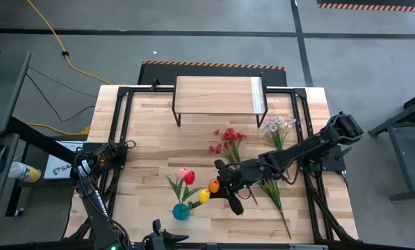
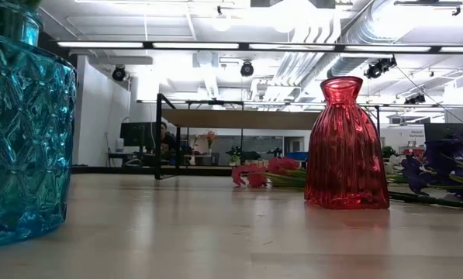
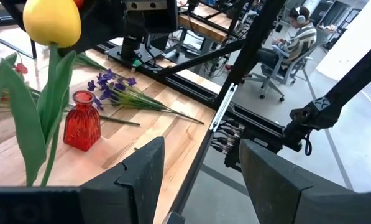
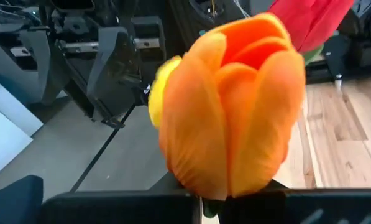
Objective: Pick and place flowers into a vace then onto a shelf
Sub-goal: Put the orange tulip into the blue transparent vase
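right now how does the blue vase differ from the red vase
The blue vase holds tulip stems near the table's front edge; the red vase stands empty, beside purple sprigs. In the low view the blue one has a diamond pattern, the red one vertical ribs and a flared neck. Both are upright, clear coloured glass.

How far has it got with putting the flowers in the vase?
Partly done. The blue vase already holds yellow, pink and red tulips. The right gripper is shut on the orange tulip, carrying it beside the vase. Left to go: the red sprigs, white sprig and purple sprig lie on the table, and the shelf is bare.
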Motion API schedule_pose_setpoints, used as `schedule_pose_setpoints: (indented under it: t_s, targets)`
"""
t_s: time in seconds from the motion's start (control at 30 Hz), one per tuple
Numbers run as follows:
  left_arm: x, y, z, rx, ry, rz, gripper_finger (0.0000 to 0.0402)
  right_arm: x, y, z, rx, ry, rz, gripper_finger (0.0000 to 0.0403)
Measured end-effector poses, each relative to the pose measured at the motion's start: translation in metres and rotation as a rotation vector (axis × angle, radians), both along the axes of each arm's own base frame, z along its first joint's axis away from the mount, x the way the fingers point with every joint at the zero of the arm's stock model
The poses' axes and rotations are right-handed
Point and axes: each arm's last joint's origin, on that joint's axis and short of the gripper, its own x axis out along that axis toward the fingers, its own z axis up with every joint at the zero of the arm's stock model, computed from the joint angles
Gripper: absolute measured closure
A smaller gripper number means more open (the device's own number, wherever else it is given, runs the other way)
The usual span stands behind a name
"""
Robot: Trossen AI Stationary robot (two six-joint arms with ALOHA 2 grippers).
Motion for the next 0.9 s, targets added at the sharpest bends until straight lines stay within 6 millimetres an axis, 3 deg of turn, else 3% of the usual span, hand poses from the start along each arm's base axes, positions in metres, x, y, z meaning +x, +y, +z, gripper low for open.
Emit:
schedule_pose_setpoints:
  t_s: [0.27, 0.47, 0.9]
  targets:
    - [0.0, 0.001, -0.001, 0.013, 0.008, 0.0, 0.0163, 0.003, 0.003, 0.009, 0.013, -0.032, 0.0, 0.0391]
    - [0.0, 0.001, -0.001, 0.013, 0.008, 0.0, 0.0163, 0.007, 0.01, -0.001, 0.013, -0.012, 0.011, 0.0391]
    - [0.0, 0.001, -0.001, 0.014, 0.004, 0.004, 0.0163, 0.007, 0.012, 0.002, 0.039, -0.037, 0.008, 0.0391]
